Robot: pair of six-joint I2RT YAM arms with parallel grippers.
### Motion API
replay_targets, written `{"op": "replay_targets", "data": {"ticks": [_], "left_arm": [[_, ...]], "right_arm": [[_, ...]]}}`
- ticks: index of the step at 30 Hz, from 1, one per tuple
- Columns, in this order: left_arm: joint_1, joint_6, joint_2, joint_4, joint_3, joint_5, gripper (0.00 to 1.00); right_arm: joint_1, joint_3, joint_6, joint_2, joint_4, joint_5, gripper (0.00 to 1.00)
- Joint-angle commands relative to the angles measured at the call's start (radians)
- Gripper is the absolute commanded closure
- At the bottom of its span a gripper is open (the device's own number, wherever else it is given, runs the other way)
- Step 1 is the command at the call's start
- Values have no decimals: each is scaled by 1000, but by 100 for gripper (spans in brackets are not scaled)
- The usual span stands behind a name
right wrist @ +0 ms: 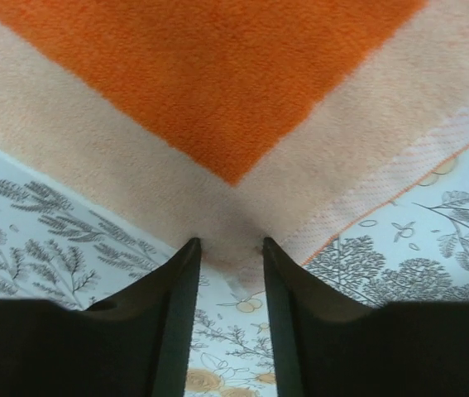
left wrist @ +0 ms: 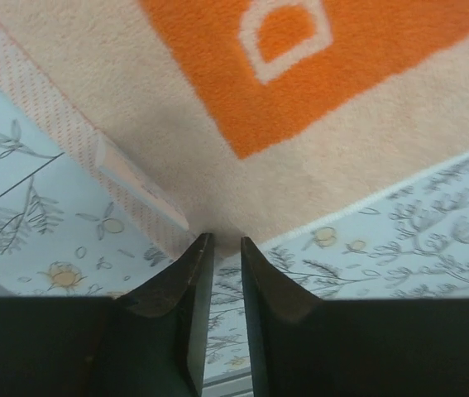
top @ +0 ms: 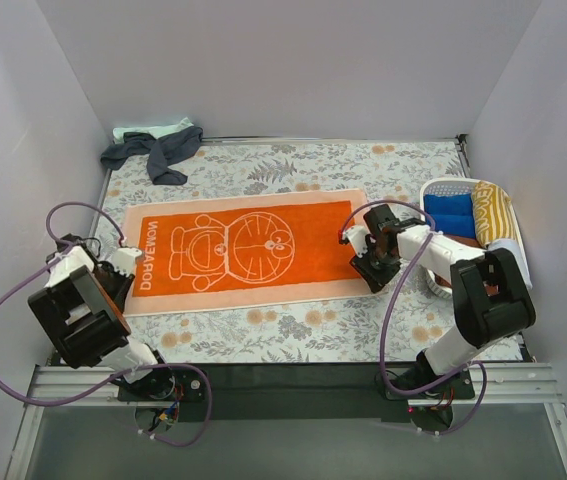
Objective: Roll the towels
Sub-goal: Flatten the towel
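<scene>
Orange towel (top: pixel 243 255) flat, centre of table (top: pixel 263 330). Left fingers (left wrist: pixel 189 285) nearly together at its lower-left corner; cannot tell if pinching. Right fingers (right wrist: pixel 178 285) spread, lower-right corner at their tips.

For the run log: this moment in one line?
orange towel flat, not rolled | left end effector narrow at corner, grip unclear | right end effector open at corner

The top external view looks down from high behind the near edge across the whole floral table covering (top: pixel 283 165). Each wrist view hangs very close, facing steeply down at one near corner of the orange towel (top: pixel 243 250); all three views share that towel
</scene>
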Motion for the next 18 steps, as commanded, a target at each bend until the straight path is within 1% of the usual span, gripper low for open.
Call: {"op": "replay_targets", "data": {"ticks": [1, 2, 4, 5, 6, 7, 8, 9, 10, 11, 12, 13, 14, 16, 18], "left_arm": [[12, 60, -32, -189, 105, 185, 78], [13, 67, -32, -216, 134, 209, 71], [13, 70, -32, -288, 203, 289, 59], [12, 61, 1, -364, 369, 403, 48], [12, 60, 2, -365, 413, 404, 47], [12, 51, 40, -375, 464, 465, 47], [13, 12, 60, -369, 543, 490, 47], [13, -8, 86, -360, 587, 519, 47], [12, -36, 132, -313, 621, 536, 47], [10, -117, 161, -278, 680, 549, 47], [12, -145, 187, -248, 708, 555, 47], [12, -175, 215, -187, 734, 561, 48], [10, -202, 270, -156, 762, 564, 48], [10, -268, 319, -80, 826, 573, 50], [9, -314, 377, -46, 880, 595, 50]], "right_arm": [[8, 60, -25, 27, -169, -94, 58], [6, 83, -24, 22, -200, -114, 47], [6, 158, -21, -2, -222, -151, 38], [3, 283, -28, -22, -240, -160, 35], [-1, 322, -28, -21, -240, -162, 35], [-6, 359, -31, -16, -231, -160, 36], [-20, 391, -24, 11, -220, -154, 42], [-27, 436, -14, 36, -214, -148, 45], [-38, 513, -8, 62, -200, -143, 48], [-61, 558, 8, 115, -190, -148, 50], [-75, 597, 15, 145, -179, -151, 51], [-90, 671, 28, 171, -148, -151, 51], [-119, 709, 41, 229, -131, -147, 53], [-147, 787, 82, 297, -104, -142, 54], [-181, 905, 126, 397, -100, -134, 59]]}}
